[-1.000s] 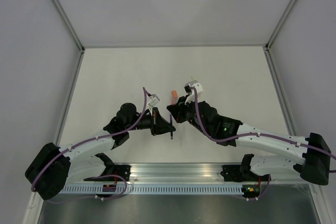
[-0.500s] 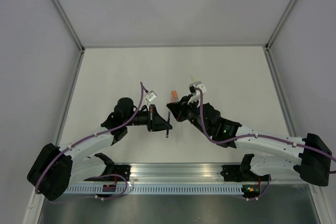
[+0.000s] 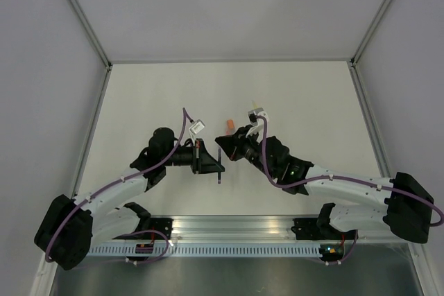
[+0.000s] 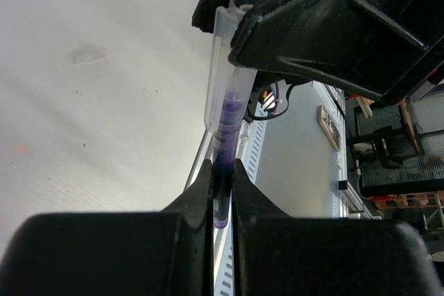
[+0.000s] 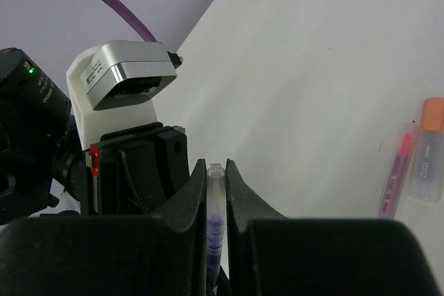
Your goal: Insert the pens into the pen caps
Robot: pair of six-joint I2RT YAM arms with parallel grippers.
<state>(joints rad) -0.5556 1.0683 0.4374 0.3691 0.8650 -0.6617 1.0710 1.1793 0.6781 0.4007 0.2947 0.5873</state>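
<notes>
The purple pen [image 4: 220,192] is clamped between the fingers of the left tool [image 4: 222,171]. In the left wrist view its long axis runs from 6 o'clock up toward 12, leaning slightly to 1 o'clock. Its upper end sits inside the clear cap [image 4: 222,81], where the purple shows through the lower part of the tube. The upper part of the cap looks hollow, and its far end is open.

The right tool [image 5: 216,171] is closed on that cap. Its fingers press the tube from both sides, and the cap's open end points to 12 o'clock in the right wrist view. Pen and cap share one line.

From above, the two tools meet nose to nose over the middle of the bench [image 3: 159,95]. The pen's free end sticks out toward 6 o'clock, below the left tool.

At about 1 o'clock from the meeting point, a pink pen [image 5: 395,178] and an orange-topped cap [image 5: 429,157] lie on the bench. They are just beside each other, nearly parallel and clear of both tools.

The left arm's camera housing [image 5: 125,81] stands close behind the joined pair, at 10 o'clock in the right wrist view.
</notes>
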